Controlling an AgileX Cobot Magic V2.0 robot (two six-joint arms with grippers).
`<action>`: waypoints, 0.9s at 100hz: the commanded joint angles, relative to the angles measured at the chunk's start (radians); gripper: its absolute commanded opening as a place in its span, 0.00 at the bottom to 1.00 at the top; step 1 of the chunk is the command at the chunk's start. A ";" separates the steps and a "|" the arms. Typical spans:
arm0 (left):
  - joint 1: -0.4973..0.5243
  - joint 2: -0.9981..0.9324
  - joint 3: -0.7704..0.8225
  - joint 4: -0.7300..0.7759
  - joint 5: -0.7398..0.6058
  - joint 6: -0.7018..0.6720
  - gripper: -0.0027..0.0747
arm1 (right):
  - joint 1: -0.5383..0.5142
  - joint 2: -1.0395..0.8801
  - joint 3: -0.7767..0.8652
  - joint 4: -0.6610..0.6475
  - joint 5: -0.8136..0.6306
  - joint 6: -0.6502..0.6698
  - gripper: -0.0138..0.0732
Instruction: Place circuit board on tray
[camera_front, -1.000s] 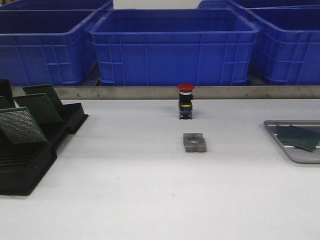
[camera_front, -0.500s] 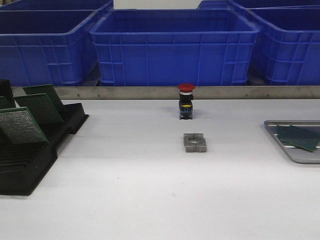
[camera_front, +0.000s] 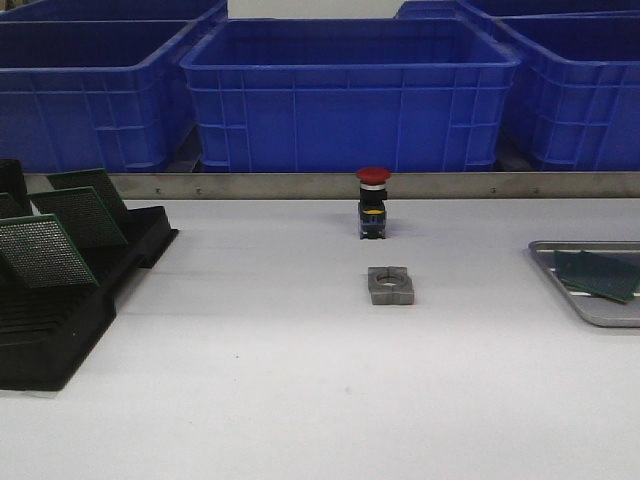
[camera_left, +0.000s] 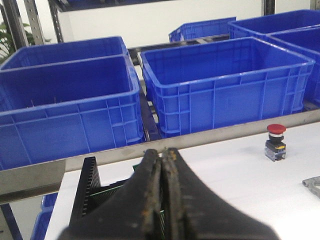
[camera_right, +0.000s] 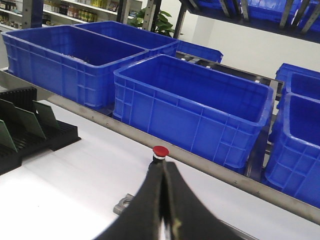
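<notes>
The silver-grey tray (camera_front: 592, 311) lies at the table's right edge, cut off by the frame, with one green circuit board (camera_front: 597, 273) on it. Several more green circuit boards (camera_front: 45, 250) stand tilted in the black slotted rack (camera_front: 60, 330) at the left. Neither gripper shows in the front view. In the left wrist view my left gripper (camera_left: 162, 153) is shut and empty above the rack (camera_left: 87, 185) and its boards (camera_left: 112, 189). In the right wrist view my right gripper (camera_right: 162, 165) is shut and empty, and the tray is hidden.
A red-capped push button (camera_front: 372, 203) stands at the table's middle back, with a grey metal block (camera_front: 390, 285) just in front of it. Both show in the right wrist view, button (camera_right: 160, 151) and block (camera_right: 125, 204). Blue plastic bins (camera_front: 345, 95) line the back behind a metal rail.
</notes>
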 joint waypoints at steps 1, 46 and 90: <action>0.001 -0.016 -0.023 -0.029 -0.022 -0.011 0.01 | 0.000 0.012 -0.024 0.032 -0.025 -0.008 0.09; 0.001 -0.015 -0.023 -0.032 -0.022 -0.011 0.01 | 0.000 0.012 -0.024 0.032 -0.014 -0.008 0.09; 0.008 -0.017 -0.019 0.156 -0.073 -0.135 0.01 | 0.000 0.012 -0.024 0.032 -0.014 -0.008 0.09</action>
